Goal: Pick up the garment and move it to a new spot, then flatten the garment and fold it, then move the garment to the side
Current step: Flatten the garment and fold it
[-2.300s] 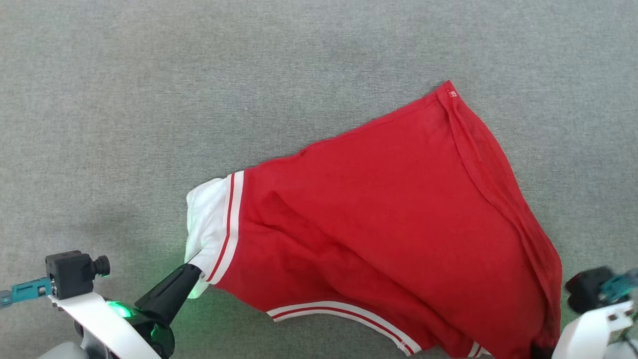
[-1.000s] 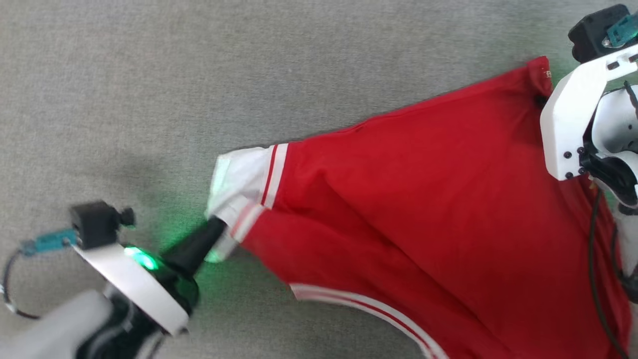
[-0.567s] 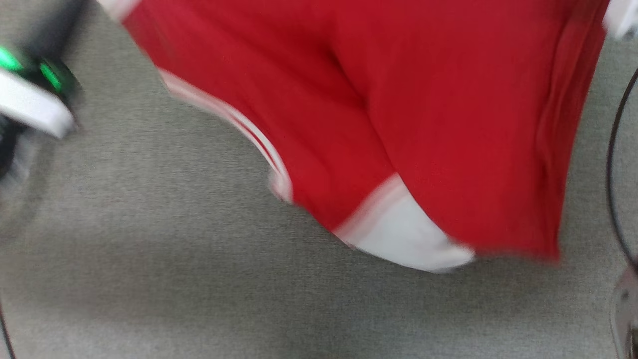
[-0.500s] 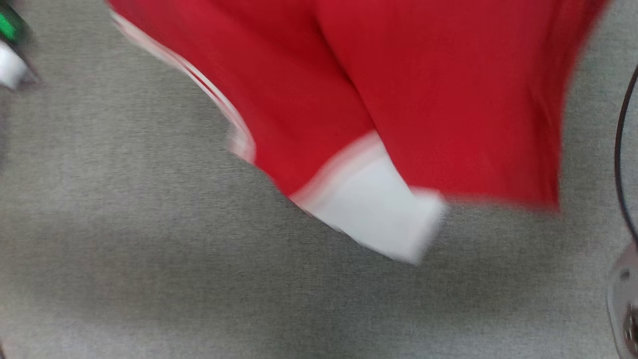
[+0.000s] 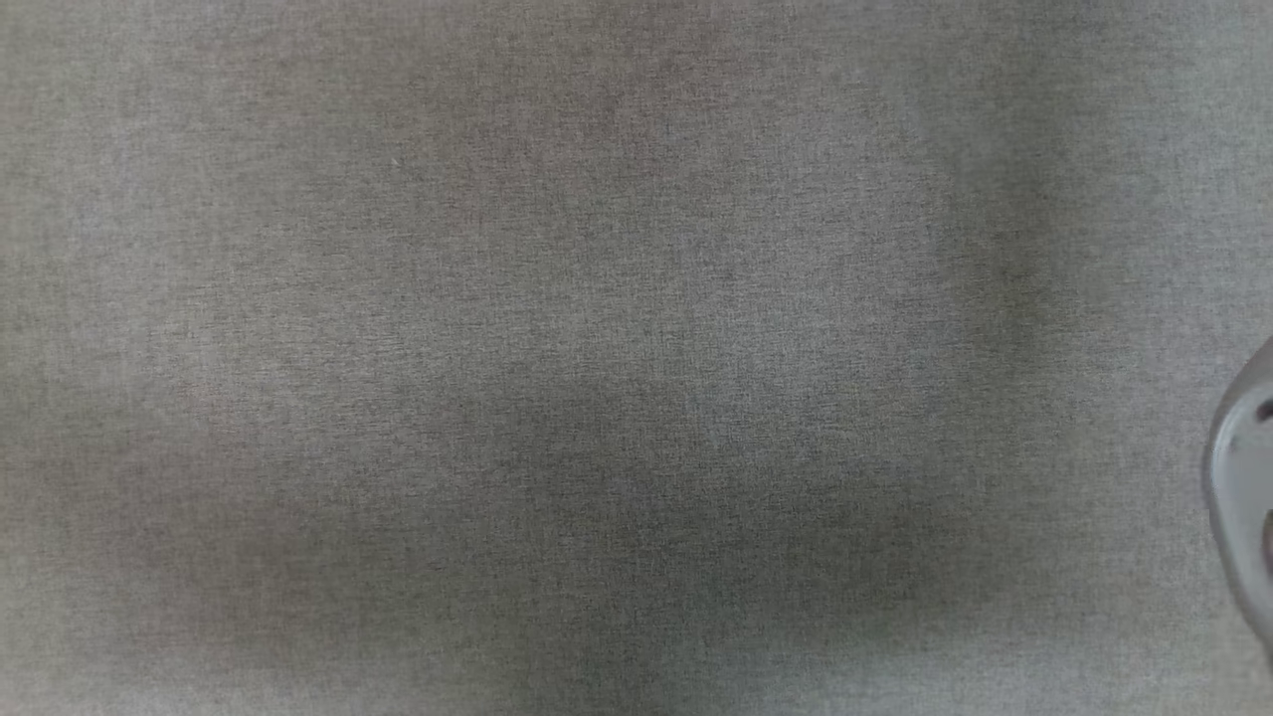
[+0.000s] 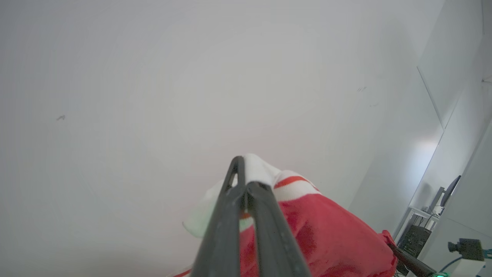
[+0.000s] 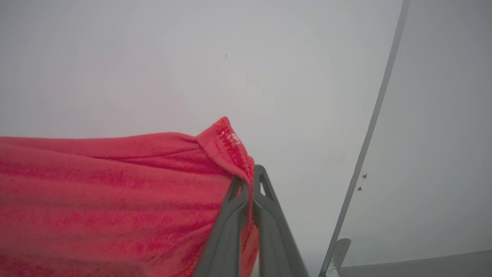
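Pale wall (image 6: 173, 77) backs both wrist views. Left gripper (image 6: 246, 175): fingers pressed together, pinching the white sleeve of the garment (image 6: 326, 234) beside its red-striped seam. The sleeve end bunches round the tips, and the exact bite is hidden behind the fingers. Red body sags off to the lower right, cut by the frame bottom.

Right gripper (image 7: 250, 177): fingers closed on a red hemmed corner with a small white mark, too small to read. Cloth runs left from it, out of frame. So the garment is slung between both grippers.

Head view: grey woven surface (image 5: 597, 348), with soft, blurred shadows. Pale rounded part (image 5: 1243, 497) is cut off at the right edge and can't be identified.
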Available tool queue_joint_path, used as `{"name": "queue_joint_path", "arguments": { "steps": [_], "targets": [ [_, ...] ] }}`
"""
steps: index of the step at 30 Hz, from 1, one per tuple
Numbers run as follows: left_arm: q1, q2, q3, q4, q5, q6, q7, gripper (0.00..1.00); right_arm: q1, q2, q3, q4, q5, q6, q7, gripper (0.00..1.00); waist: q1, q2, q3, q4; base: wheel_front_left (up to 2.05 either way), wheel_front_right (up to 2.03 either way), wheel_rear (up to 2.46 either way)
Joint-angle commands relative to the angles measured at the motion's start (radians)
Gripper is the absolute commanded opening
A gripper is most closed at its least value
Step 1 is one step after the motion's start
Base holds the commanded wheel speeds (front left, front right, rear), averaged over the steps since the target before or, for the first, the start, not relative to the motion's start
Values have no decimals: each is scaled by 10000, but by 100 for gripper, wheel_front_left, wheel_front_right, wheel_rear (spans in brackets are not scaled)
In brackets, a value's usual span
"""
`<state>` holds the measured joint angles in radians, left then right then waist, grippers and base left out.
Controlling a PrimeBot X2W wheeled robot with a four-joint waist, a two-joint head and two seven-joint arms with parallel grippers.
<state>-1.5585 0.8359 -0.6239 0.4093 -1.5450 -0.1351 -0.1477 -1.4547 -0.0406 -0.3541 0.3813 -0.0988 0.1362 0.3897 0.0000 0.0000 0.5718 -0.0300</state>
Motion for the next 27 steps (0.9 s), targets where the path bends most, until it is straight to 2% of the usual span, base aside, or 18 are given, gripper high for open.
{"name": "queue_joint_path", "arguments": {
  "steps": [1,7,11,13,17,21,27],
  "targets": [
    [584,227,-47,-2,-12,86,-51,0,515,-219,-199,245,-51,-101,-123,0,0,0,-36,11,0,0,0],
    [3328,258,-329,-1202,-587,65,-630,0,2333,-171,218,513,348,-90,-395,0,0,0,-152,19,0,0,0],
    [5832,147,-265,-2316,-945,61,-976,0,4233,-191,521,64,935,-84,-366,0,0,0,-352,100,0,0,0],
    [7049,154,-279,-2810,-764,62,-1073,0,5329,-241,716,-362,1290,-82,-256,0,0,0,-486,151,0,0,0],
    [9233,-40,-151,-3792,-581,60,-1166,0,7646,-455,1021,-1642,2030,-81,53,0,0,0,-841,311,0,0,0],
    [10927,71,-329,-4726,-88,60,-1181,0,9969,-610,1237,-3251,2698,-81,625,0,0,0,-1253,472,0,0,0],
    [13218,306,202,-5897,396,60,-1190,0,12766,-608,1078,-5616,3453,-81,1524,0,0,0,-1704,554,0,0,0]
  ]
}}
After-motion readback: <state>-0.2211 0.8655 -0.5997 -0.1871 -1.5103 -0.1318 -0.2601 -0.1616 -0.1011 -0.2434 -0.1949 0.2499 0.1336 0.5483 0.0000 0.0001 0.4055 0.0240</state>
